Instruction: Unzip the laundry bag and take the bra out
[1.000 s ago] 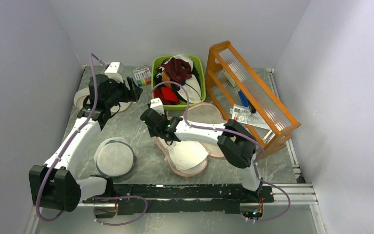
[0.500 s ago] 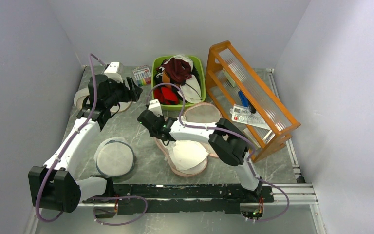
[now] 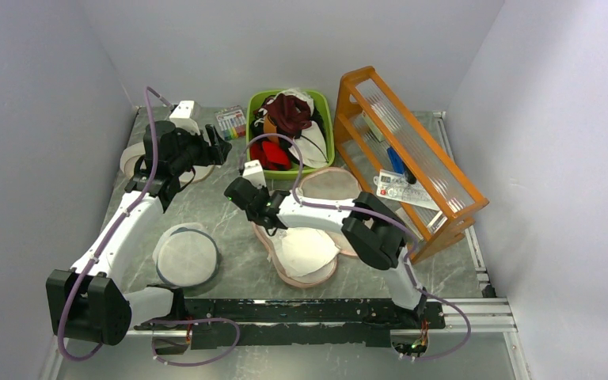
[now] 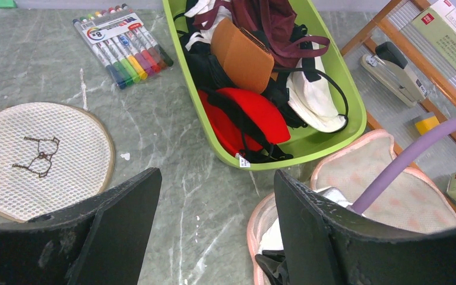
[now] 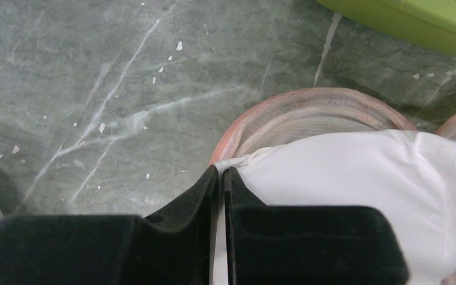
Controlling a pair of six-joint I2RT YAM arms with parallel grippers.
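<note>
The right gripper point(image 5: 221, 172) is pressed all but shut on a corner of the bra point(image 5: 356, 190), its two black fingers meeting over the white fabric just inside the pink rim of the laundry bag point(image 5: 309, 113); the pinch sits at the centre-left of the right wrist view, with bare marbled table point(image 5: 95, 89) filling the upper left of that frame.

Seen from the top camera, the laundry bag point(image 3: 328, 186) lies unzipped and spread open at the centre of the frame, one half towards the green basket point(image 3: 328, 119), the other nearer the arm bases; the bra point(image 3: 305, 249) lies in that nearer half, its white cups filling most of the pink-edged shell; the right gripper point(image 3: 267, 224) reaches across to the bag's left end, where fabric meets rim.

The left gripper point(image 3: 218, 144) hangs at the upper left of the top view, near the left side of the green basket and well apart from the bag; in its own wrist view the left gripper point(image 4: 214, 178) stands wide open with nothing between the fingers, only grey table below.

A pack of coloured markers point(image 4: 122, 41) lies at the upper left of that view; a round mesh disc point(image 4: 35, 154) sits at the left edge; the basket point(image 4: 356, 113) holds red, maroon, tan and white garments; a second mesh disc point(image 3: 186, 257) lies at the lower left of the top view, and a wooden rack point(image 3: 412, 150) stands on the right.
</note>
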